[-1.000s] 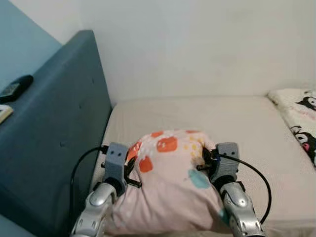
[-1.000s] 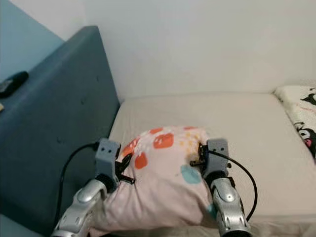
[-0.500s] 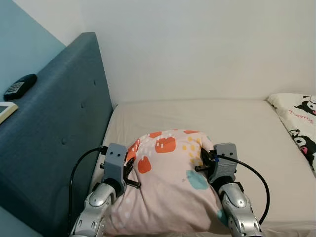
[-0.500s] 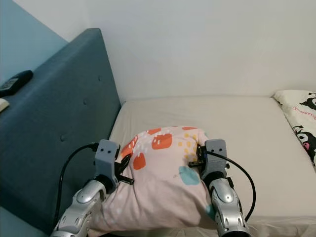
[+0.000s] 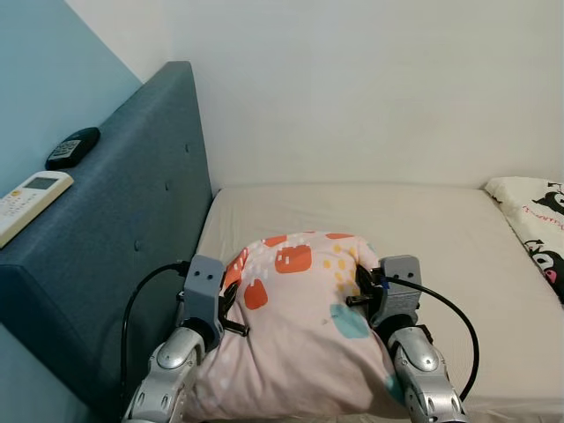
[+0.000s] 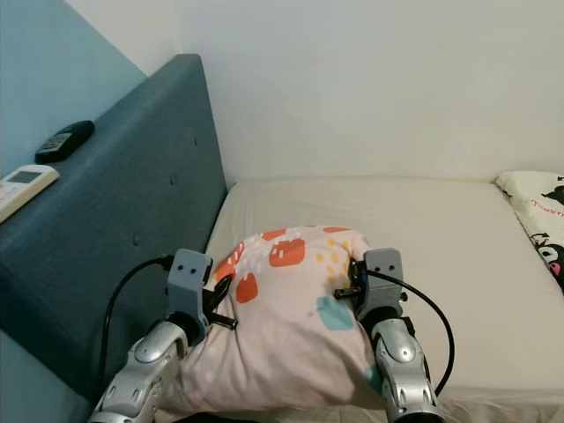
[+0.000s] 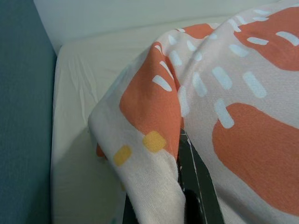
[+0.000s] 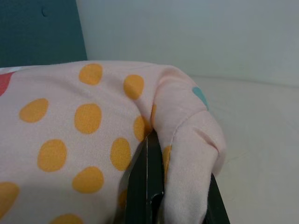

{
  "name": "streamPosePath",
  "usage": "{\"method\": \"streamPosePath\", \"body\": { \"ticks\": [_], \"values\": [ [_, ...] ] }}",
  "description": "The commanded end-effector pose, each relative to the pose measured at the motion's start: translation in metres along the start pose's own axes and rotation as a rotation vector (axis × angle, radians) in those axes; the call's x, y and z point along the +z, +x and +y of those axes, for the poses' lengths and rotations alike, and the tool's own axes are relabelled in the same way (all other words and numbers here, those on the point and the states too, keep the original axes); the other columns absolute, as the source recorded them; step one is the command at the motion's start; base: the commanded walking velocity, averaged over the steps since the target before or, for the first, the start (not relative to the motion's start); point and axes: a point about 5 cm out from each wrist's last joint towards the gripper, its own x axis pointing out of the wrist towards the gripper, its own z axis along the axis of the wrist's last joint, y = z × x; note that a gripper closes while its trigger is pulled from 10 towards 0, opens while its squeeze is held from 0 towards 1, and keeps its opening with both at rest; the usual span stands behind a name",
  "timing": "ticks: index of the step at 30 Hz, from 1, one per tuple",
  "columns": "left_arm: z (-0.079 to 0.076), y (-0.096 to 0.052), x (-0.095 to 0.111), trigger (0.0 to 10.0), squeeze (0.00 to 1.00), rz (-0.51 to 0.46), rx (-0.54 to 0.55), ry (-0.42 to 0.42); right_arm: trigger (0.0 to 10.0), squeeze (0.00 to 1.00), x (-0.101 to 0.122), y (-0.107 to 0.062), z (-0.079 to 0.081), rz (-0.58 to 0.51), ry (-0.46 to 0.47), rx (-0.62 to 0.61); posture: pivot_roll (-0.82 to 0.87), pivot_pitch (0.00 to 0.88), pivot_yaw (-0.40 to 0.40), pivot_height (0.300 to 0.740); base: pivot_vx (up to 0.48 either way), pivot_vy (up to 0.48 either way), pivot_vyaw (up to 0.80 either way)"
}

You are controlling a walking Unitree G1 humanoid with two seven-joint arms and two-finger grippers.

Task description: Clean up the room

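Note:
A pink pillow (image 5: pixel 304 330) with orange, yellow and teal patches hangs between my two arms over the near end of the beige mattress (image 5: pixel 441 238). My left gripper (image 5: pixel 231 304) is shut on the pillow's left edge. In the left wrist view the cloth folds over a black finger (image 7: pixel 191 186). My right gripper (image 5: pixel 361 291) is shut on the right edge. In the right wrist view a fold of yellow-dotted cloth is pinched beside the black fingers (image 8: pixel 147 186). The black fingers are visible against the cloth in both eye views.
A tall blue padded headboard (image 5: pixel 115 238) runs along the left of the bed. A white remote (image 5: pixel 31 198) and a black remote (image 5: pixel 72 145) lie on its top. A white cartoon-print cover (image 5: pixel 538 229) lies at the right edge. A white wall stands behind.
The camera has shifted, bringing more of the headboard top and the white remote into view. Both grippers keep the same hold on the pillow.

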Motion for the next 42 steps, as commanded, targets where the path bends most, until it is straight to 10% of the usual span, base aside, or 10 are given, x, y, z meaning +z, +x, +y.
{"method": "streamPosePath", "body": {
  "ticks": [1, 12, 42],
  "values": [
    [0.0046, 0.0004, 0.0033, 10.0, 0.0, -0.022, 0.003, 0.021, 10.0, 0.0, 0.0033, -0.0003, -0.0023, -0.024, 0.006, -0.014, 0.05, 0.127, 0.014, 0.74, 0.0, 0.33, 0.0],
    [0.0048, -0.0003, 0.0048, 10.0, 0.0, -0.034, -0.008, 0.029, 10.0, 0.0, 0.0032, 0.0003, -0.001, -0.026, 0.009, -0.013, 0.05, 0.123, 0.016, 0.74, 0.0, 0.445, 0.0],
    [-0.0047, 0.0011, 0.0025, 10.0, 0.0, -0.004, -0.038, 0.045, 10.0, 0.0, 0.0014, -0.0003, -0.0025, -0.021, 0.015, -0.029, 0.06, 0.133, 0.027, 0.74, 0.0, -0.108, 0.0]
  ]
}}
